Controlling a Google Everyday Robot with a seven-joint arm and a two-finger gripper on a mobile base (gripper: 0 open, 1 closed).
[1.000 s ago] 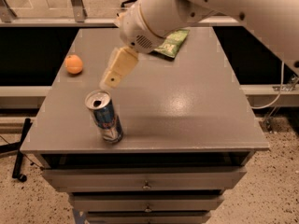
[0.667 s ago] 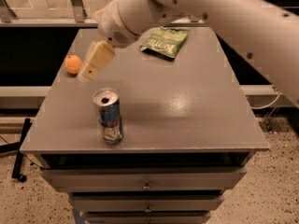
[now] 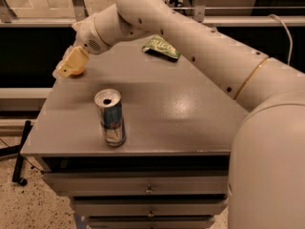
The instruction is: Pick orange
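Hand (image 3: 69, 66): we see it low at the far left edge of the counter (image 3: 190, 123), pale yellow, angled down and to the left, laid right over the orange. We cannot tell how wide it stands, or whether it grips the fruit.
Orange (image 3: 77, 71): mostly hidden by the hand. We make out only a patch of orange skin at the hand's lower right, by the counter's left rim.
Arm (image 3: 190, 37): thick and white, it reaches from the right foreground across the back of the counter to the hand.
Can (image 3: 110, 117): blue and silver, upright near the front, well apart from the hand.
Bag (image 3: 161, 46): green, lying flat at the back, partly under the arm.
Drawers (image 3: 150, 190): stacked below the grey top.
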